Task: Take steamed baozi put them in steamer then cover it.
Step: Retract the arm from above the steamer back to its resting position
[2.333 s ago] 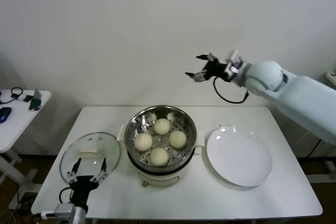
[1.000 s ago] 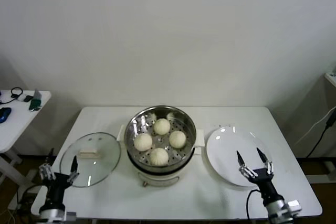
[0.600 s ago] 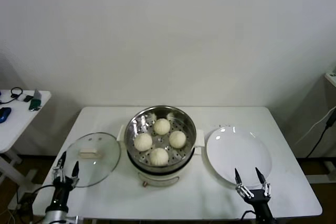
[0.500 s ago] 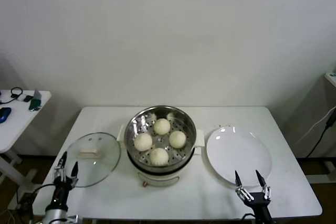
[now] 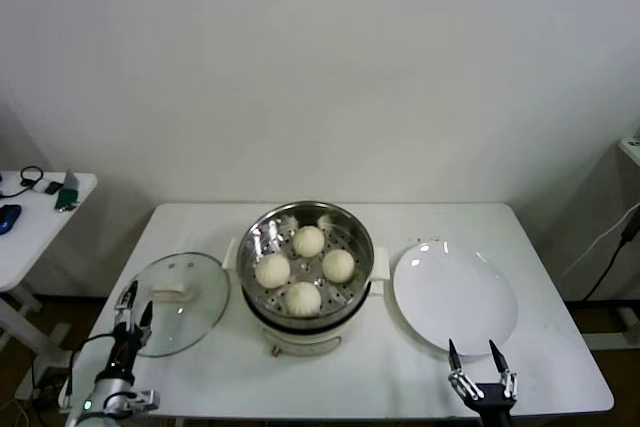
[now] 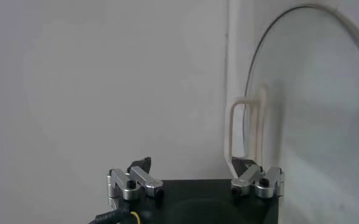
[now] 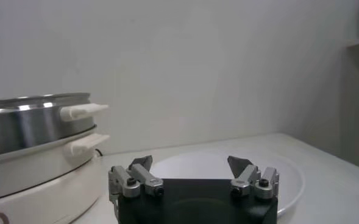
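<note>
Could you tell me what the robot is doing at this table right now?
Nothing is being held. All four steamed baozi sit in the open steamer, and the white plate is bare. The glass cover lies on the table beside the steamer. The left pincer, open, is at the cover's near edge; the right pincer, open, is low in front of the plate.

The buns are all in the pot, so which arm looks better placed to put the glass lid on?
Probably the left gripper: it sits open beside the cover, left of the steamer. The right gripper is in front of the plate.
</note>
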`<act>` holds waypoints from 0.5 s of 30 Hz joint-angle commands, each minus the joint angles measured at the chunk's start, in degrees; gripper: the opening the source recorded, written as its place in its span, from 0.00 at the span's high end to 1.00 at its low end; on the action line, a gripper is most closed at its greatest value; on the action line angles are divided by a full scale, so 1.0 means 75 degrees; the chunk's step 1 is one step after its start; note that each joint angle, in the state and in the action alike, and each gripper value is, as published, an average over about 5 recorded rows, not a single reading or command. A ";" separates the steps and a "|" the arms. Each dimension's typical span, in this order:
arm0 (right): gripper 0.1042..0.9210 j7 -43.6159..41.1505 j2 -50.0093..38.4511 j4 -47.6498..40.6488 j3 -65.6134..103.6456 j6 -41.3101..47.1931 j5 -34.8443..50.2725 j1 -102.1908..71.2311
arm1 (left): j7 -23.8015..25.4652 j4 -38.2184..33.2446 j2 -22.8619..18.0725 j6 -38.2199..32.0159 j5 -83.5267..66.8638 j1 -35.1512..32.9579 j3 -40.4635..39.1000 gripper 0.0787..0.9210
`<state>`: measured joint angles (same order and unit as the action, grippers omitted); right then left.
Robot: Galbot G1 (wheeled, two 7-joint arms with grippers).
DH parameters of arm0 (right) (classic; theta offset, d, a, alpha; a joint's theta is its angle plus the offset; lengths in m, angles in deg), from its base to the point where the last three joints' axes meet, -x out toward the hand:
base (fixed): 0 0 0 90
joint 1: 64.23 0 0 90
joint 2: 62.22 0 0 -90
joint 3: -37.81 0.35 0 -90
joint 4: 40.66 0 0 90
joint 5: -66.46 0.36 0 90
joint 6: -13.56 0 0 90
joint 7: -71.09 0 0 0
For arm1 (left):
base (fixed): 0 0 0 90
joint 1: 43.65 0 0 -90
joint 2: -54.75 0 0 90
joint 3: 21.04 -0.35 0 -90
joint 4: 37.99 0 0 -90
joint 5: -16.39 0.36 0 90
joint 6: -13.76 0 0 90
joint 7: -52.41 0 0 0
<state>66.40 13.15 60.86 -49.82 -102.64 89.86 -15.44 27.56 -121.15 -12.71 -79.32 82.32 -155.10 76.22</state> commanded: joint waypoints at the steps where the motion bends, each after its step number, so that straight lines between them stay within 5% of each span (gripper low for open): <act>1: 0.12 0.0021 0.0096 0.0021 0.0034 -0.0118 -0.0020 -0.0166 | 0.0043 0.0446 0.0076 -0.0011 0.0041 0.0539 -0.0232 0.12; 15: 0.12 0.0045 0.0204 0.0087 0.0137 -0.0244 0.0008 -0.0339 | 0.0103 0.0922 0.0106 -0.0030 0.0181 0.1062 -0.0568 0.12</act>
<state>66.66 14.47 61.43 -48.85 -104.21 89.95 -17.62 28.24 -116.16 -11.98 -79.55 83.28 -148.90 72.74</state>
